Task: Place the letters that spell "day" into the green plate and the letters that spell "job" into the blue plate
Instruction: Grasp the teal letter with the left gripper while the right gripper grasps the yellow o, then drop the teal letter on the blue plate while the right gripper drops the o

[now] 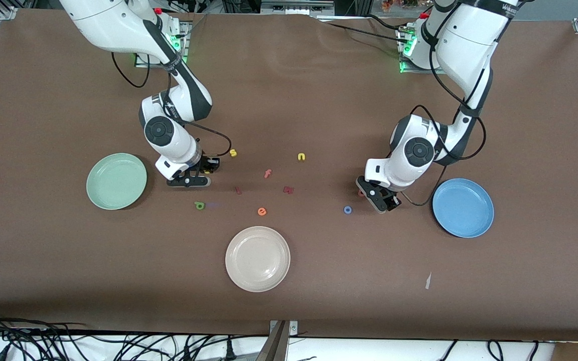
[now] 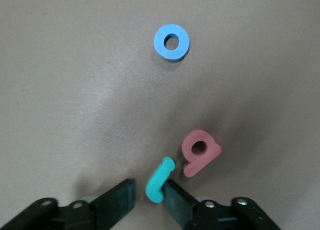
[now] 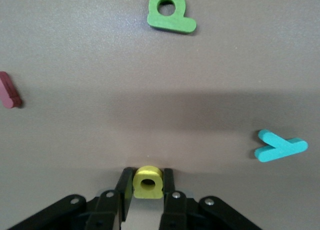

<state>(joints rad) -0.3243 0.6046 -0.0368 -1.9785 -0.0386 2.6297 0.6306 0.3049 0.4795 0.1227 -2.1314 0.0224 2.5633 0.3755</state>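
**Both arms down at the letters**

The right gripper, low at the bench beside the green plate, has its jaws around the yellow letter; the green letter and teal y lie near.

The left gripper, near the blue plate, has its jaws around the teal j, whether gripping I cannot tell; the red b lies just beside, the blue o apart.

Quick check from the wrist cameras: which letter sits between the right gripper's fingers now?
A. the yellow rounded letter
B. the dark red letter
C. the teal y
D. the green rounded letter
A: in the right wrist view the right gripper has the yellow rounded letter between its fingers, while the green rounded letter and teal y lie loose on the table.
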